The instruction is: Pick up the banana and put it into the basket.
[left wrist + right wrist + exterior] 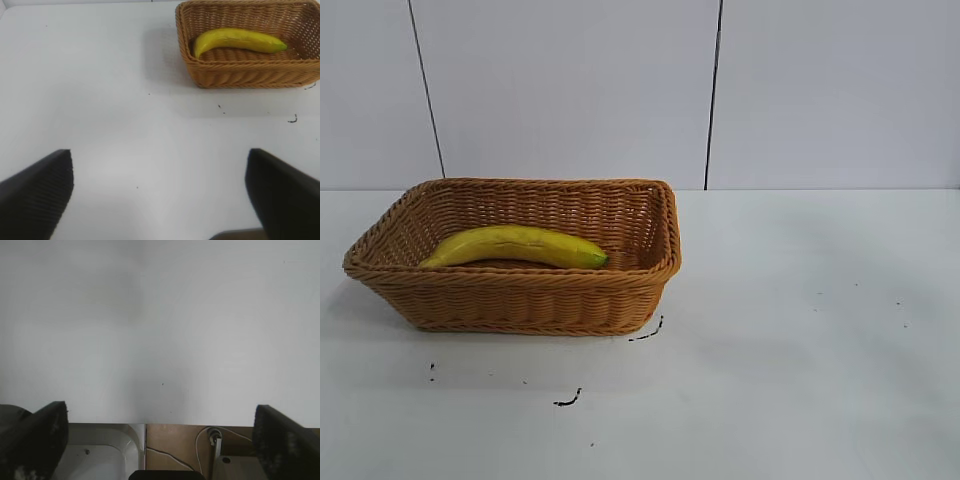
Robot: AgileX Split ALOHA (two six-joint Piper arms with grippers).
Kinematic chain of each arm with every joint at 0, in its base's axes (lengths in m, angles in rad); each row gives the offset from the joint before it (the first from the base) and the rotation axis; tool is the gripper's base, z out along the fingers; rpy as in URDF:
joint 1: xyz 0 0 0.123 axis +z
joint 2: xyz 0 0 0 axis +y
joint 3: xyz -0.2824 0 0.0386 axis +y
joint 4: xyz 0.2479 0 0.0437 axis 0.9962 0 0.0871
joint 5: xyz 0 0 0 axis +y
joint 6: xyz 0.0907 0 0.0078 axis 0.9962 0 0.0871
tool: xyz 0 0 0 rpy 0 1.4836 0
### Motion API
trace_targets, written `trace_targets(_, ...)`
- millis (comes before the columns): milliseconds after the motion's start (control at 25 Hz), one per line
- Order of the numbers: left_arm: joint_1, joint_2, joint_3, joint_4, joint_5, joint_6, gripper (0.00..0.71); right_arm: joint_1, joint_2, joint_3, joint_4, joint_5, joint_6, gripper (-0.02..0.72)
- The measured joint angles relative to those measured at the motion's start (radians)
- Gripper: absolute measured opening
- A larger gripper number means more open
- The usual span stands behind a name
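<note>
Banana [516, 246] in basket [530, 300] — near rim hides underside.

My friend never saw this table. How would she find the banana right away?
Look at the white table and find the big woven basket on its left side. The banana lies inside it, along the basket's length. It is the only thing in there: long, curved and smooth yellow, with a greenish tip, unlike the tan wicker around it.

Lab bench: bare white table [800, 380], plain panelled wall [570, 90].
</note>
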Motion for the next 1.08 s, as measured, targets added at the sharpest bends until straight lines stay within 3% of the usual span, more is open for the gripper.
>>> trace_targets(680,0.000,0.000,0.000,0.000,0.000,0.000,0.693,0.000,-0.604,0.062,0.000,0.003,-0.008,0.690)
trace_targets(1080,0.000,0.000,0.000,0.000,0.000,0.000,0.693,0.000,-0.629,0.062,0.006,0.005,-0.008,0.690)
